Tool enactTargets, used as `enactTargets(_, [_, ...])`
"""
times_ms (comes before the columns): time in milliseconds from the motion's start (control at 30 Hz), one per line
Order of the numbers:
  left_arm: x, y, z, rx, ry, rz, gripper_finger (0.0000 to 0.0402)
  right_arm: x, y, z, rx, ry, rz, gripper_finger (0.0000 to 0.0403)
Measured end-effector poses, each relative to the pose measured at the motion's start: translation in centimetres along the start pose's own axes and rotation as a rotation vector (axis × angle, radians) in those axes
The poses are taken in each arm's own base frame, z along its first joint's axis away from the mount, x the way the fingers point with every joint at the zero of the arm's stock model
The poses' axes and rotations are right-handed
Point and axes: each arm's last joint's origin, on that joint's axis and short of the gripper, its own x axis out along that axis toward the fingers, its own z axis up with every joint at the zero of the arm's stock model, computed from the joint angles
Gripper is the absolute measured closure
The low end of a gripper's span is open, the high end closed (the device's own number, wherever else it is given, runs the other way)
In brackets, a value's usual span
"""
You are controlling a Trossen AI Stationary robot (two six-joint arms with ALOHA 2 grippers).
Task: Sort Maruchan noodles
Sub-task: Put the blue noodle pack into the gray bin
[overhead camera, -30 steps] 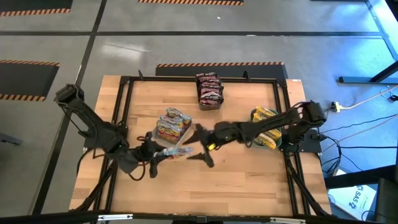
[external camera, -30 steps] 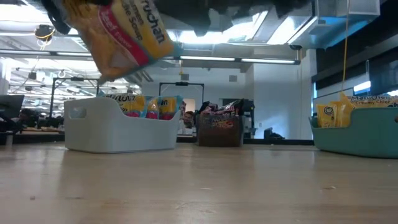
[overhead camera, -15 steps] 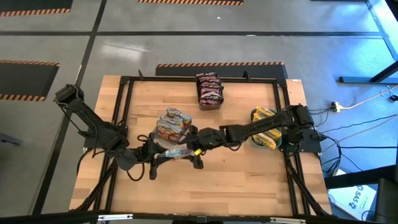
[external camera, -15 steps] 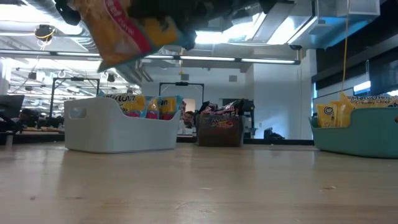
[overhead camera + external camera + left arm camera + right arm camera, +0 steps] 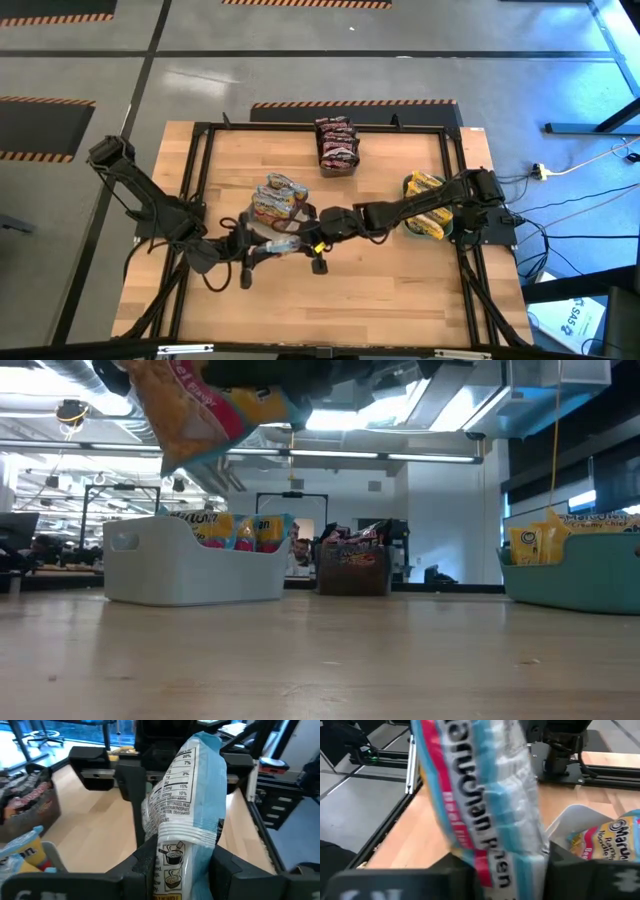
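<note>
Sorting is nearly finished; three bins are filled on the table [image 5: 400,270], while one last noodle packet [image 5: 283,243] is held above mid-table, pinched by the left end effector [image 5: 262,247] and the right end effector [image 5: 310,243] alike.

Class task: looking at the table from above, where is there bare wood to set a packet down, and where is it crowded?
Free: the front strip of the table, and the patch between the dark bin and the teal bin. Crowded: mid-table beside the white bin, where the left gripper and right gripper both hold one packet.
</note>
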Motion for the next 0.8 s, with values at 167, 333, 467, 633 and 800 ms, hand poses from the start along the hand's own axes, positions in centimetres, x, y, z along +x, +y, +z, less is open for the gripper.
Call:
enactTargets(167, [0.0,0.2,0.0,-0.01,-0.014,0.049,0.0293,0.0,-0.1,0.0,-0.002,-0.001,-0.011,0.0317])
enactTargets(333, [-1.1,0.7,0.4,-0.003,-0.001,0.03,0.027,0.0,-0.2,0.1,0.025,0.001,-0.024,0.031])
enactTargets(467, [-3.1,2.0,1.0,-0.011,0.031,0.011,0.0244,-0.2,-0.3,1.1,0.025,0.041,-0.056,0.0313])
enactTargets(633, [-5.6,3.7,1.3,0.015,0.147,-0.149,0.0235,-0.9,-1.1,3.2,0.029,0.116,-0.15,0.0312])
enactTargets(800, [-7.3,5.6,1.5,0.029,0.181,-0.158,0.0238,-1.5,-4.0,4.6,0.15,0.097,-0.196,0.0312])
